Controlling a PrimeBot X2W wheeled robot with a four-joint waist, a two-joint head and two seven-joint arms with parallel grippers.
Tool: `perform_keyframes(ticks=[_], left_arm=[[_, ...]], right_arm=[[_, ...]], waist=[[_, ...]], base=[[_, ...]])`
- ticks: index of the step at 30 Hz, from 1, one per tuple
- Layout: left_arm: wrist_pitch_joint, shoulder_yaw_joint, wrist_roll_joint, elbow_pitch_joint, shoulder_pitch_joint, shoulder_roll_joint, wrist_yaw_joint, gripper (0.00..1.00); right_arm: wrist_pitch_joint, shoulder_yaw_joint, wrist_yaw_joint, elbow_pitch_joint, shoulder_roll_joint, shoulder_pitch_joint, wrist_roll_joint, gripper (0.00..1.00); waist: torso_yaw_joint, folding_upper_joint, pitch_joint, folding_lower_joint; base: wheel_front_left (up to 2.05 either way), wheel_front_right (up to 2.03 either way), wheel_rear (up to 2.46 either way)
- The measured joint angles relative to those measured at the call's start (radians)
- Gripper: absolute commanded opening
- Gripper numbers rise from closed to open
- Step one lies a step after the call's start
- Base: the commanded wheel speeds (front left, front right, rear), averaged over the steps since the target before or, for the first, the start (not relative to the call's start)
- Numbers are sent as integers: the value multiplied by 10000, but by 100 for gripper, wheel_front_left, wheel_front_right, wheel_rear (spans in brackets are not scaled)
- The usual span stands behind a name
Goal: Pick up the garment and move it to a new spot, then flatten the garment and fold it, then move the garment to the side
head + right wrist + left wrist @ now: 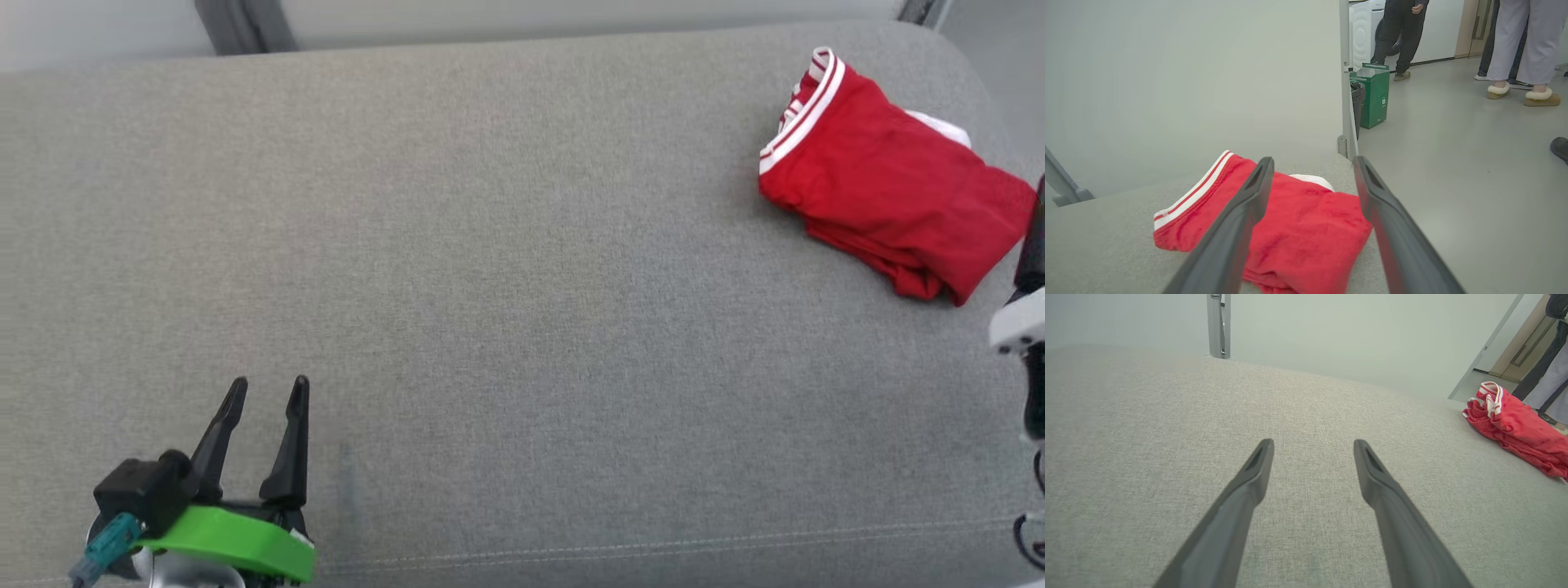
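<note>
The garment point(890, 180) is a red piece with a white-striped band, folded into a compact bundle at the far right of the grey fabric surface point(506, 269). It also shows in the left wrist view as the garment point(1519, 433) far to the right. My left gripper point(269, 384) stands open at the lower left, far from it, with nothing between its fingers point(1253, 477). My right gripper point(1313, 161) is open and hovers just short of the garment point(1306, 228), fingers apart over its near side. Part of the right arm point(1020, 327) shows at the right edge.
The surface's right edge and rounded corner run close beside the garment. Beyond it on the floor stand a green bin point(1376, 98), a dark bin and a white machine. At least three people point(1519, 45) stand further off. A metal post point(1218, 324) rises behind the surface.
</note>
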Motion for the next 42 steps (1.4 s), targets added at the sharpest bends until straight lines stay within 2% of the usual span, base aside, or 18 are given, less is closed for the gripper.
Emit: perform_keyframes(ticks=[15, 25, 39, 40, 42], left_arm=[[0, 748, 554, 127, 984, -188, 541, 100], [0, 755, 669, 192, 1499, -230, 499, 100], [0, 541, 884, 261, 1614, -305, 311, 100], [0, 481, 884, 276, 1618, -311, 295, 0], [2, 347, 886, 401, 1634, -339, 263, 0]], right_arm=[[2, 752, -2, -1187, 1246, 3005, -1179, 100], [2, 652, -12, -1722, 1875, 4186, -1747, 100], [2, 460, -13, -2188, 2420, 4768, -2265, 100], [2, 395, -13, -2222, 2429, 4802, -2322, 0], [4, 305, -2, -2176, 2466, 4877, -2385, 0]], waist=[[508, 0, -1688, 0], [778, 0, -2106, 0], [529, 0, -2203, 0], [505, 0, -2202, 0], [484, 0, -2201, 0]], base=[[0, 0, 0], [0, 0, 0], [0, 0, 0], [0, 0, 0], [0, 0, 0]])
